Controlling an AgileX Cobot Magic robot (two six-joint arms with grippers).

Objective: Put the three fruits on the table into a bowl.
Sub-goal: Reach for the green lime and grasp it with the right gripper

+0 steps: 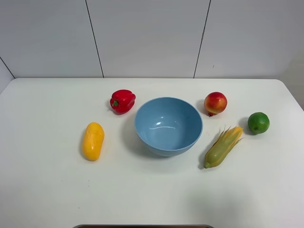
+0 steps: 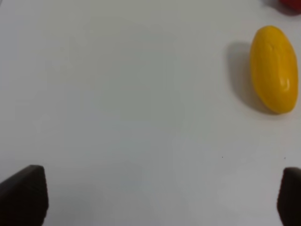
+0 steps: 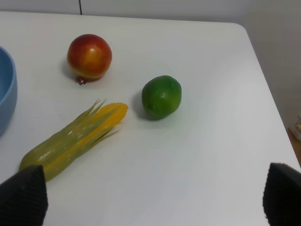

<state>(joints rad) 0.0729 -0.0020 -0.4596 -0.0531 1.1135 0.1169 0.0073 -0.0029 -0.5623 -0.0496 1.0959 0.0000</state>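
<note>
From my right gripper (image 3: pixel 153 197) I see its two dark fingertips (image 3: pixel 23 197) spread wide, with bare white table (image 3: pixel 211 155) between them. The lime (image 3: pixel 162 96) sits ahead of the gap, roughly on its centre line. The corn cob (image 3: pixel 75 139) lies slantwise, its green end close to one fingertip and its husk tips just short of the lime, not touching. Farther out beyond the cob stands the red-and-yellow pomegranate (image 3: pixel 89 56). A slice of the blue bowl (image 3: pixel 5 89) shows out past that same fingertip, apart from the cob.

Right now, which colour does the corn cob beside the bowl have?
The corn cob is yellow with a yellow-green husk, clearest in the right wrist view.
</note>
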